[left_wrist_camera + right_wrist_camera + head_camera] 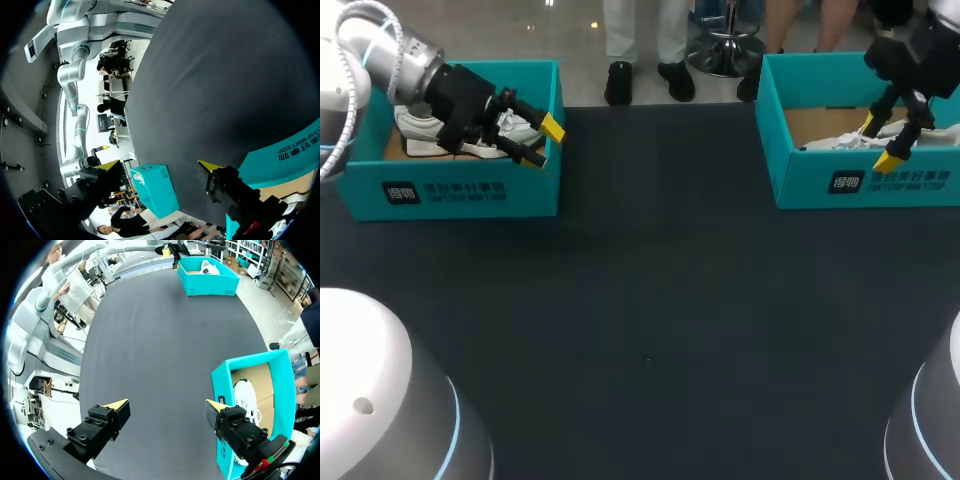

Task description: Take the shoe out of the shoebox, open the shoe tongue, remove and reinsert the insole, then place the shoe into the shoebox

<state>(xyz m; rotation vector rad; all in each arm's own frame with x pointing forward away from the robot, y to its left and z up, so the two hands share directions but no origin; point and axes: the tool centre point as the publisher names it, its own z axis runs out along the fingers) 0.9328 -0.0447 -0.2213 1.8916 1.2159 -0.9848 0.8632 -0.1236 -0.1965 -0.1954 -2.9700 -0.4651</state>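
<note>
My left tool point(545, 143) and right tool point(880, 140) hung wide open, each over a shoebox point(450, 190).
I judged it best to straddle the upper-left shoe point(420, 130) at its heel.

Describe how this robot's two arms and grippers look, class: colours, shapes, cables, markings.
The left arm is silvery grey and round, with a thin pale cable looping beside it. The left gripper is black and blocky, ending in two bright yellow wedge tips. The right gripper matches: black body, yellow tips.
</note>
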